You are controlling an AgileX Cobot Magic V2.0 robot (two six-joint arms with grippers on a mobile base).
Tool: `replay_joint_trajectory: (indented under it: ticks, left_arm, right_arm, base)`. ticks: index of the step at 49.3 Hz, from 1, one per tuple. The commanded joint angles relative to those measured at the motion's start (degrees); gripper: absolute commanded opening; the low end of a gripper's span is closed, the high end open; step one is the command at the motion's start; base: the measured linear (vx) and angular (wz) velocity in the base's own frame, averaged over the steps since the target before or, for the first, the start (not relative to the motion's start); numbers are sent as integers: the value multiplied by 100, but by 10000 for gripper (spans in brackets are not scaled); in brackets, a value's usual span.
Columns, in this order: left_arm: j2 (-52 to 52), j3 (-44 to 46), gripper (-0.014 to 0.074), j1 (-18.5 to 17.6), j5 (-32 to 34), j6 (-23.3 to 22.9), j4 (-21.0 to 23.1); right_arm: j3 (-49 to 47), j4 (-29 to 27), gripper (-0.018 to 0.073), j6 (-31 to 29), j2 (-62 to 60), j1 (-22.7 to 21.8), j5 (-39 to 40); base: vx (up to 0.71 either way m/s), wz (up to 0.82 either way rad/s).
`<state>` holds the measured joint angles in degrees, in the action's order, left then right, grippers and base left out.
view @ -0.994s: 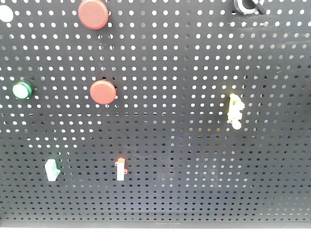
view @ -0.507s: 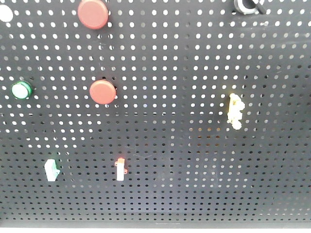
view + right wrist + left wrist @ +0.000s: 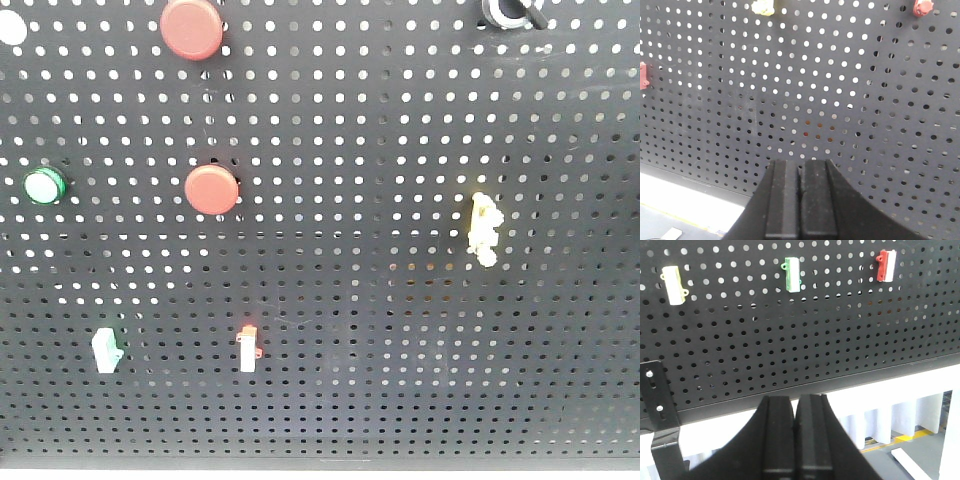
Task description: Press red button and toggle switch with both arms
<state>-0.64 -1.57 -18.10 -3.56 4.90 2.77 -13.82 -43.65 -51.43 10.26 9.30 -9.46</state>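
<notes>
A black perforated panel (image 3: 400, 120) fills the front-facing view, and neither arm shows in it. Two red buttons sit on its left half: a larger one (image 3: 192, 28) at the top edge and a second red button (image 3: 211, 189) lower down, roughly mid-height. Below that second button, slightly to its right, stands the toggle switch (image 3: 247, 348), a small white upright piece with a red-orange tip. To its left on about the same level is a white switch with a green tip (image 3: 105, 349), and higher up near the left edge a round green button (image 3: 44, 186). A knobbly yellow piece (image 3: 484, 229) hangs on the right half, and a dark ring-shaped fitting (image 3: 510, 12) is cut by the top edge. In the left wrist view the left gripper (image 3: 794, 440) hangs low in front of the panel's bottom rail, its two dark fingers pressed together with nothing between them; above it are a yellow-tipped white switch (image 3: 675, 285), the green-tipped one (image 3: 792, 273) and the red-and-white toggle switch (image 3: 886, 265), all well apart from the gripper. In the right wrist view the right gripper (image 3: 800, 200) is likewise closed on nothing, facing bare panel, with the yellow piece (image 3: 763, 6) at the top edge
</notes>
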Motion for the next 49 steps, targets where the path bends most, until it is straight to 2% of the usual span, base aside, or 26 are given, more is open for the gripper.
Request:
replay_joint_trajectory:
  ticks: [1,13,17,22,27,28,34,36,40,46,49]
  left_arm:
    - [-36,-191,2,8,422,-54,-5]
    - [-36,-191,2,8,422,-54,-5]
    - [-36,-191,2,8,422,-54,-5]
    - [-36,-191,2,8,422,-54,-5]
    - [-36,-191,2,8,422,-54,-5]
    - [-36,-191,2,8,422,-54,-5]
    - [-36,-191,2,8,422,-54,-5]
    - [-36,-191,2,8,422,-54,-5]
    - [-36,-191,2,8,422,-54,-5]
    - [-41,-191,2,8,419,-54,-5]
    - [-36,-191,2,8,425,-54,-5]
  right_arm:
    - [-176,-45,-3,-20,46,-33,308]
    - [-176,-25,-3,-20,46,-33,308]
    - [-176,288,-3,108,79,-33,260]
    - [-176,1567,-3,1308,79,-40,-249]
    - [-34,3091,-3,3366,42,-211,-425]
    - [40,3324,-3,3609,23,-294,-380]
    - [562,4187,-3,5182,-298,-812,65]
    - [781,4365,-3,5439,-513,-948,196]
    - [1194,4635,-3,5586,-998,-1082,476]
    - [1624,4660,-3,5696,-1153,-1174,1049]
    - [1623,4652,-3,5703,-1146,-1168,1026]
  base:
    - [0,0]
    - [0,0]
    - [0,0]
    - [0,0]
    - [0,0]
    - [0,0]
    - [0,0]
    - [0,0]
    - [0,0]
    - [0,0]
    - [0,0]
